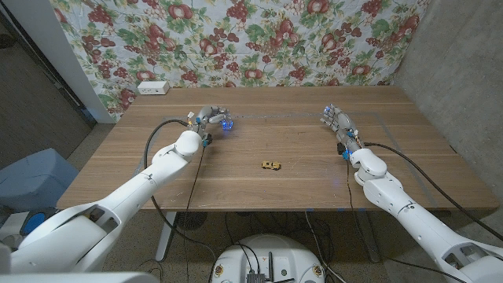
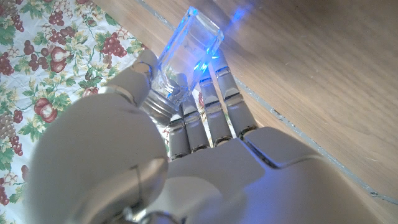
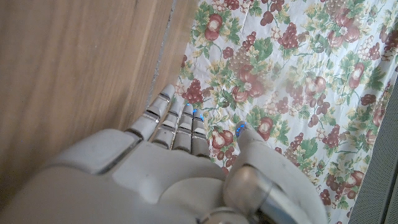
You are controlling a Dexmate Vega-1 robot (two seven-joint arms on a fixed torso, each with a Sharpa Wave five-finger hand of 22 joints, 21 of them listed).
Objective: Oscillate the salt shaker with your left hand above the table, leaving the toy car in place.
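Observation:
My left hand [image 1: 211, 120] grips a clear glass salt shaker [image 2: 184, 55] with a metal cap, held over the table's back left part; in the left wrist view the glass glows blue between thumb and fingers [image 2: 211, 112]. The small yellow toy car [image 1: 272, 165] sits on the wooden table [image 1: 259, 134] near its middle, apart from both hands. My right hand [image 1: 339, 123] is at the right side of the table, fingers apart, holding nothing. In the right wrist view that hand [image 3: 180, 155] reaches toward the floral cloth.
A floral cloth [image 1: 251, 39] hangs behind the table. A small white box [image 1: 153, 87] lies at the table's back left corner. A blue bin [image 1: 31, 177] stands on the floor to the left. A grey wall [image 1: 464, 71] rises on the right.

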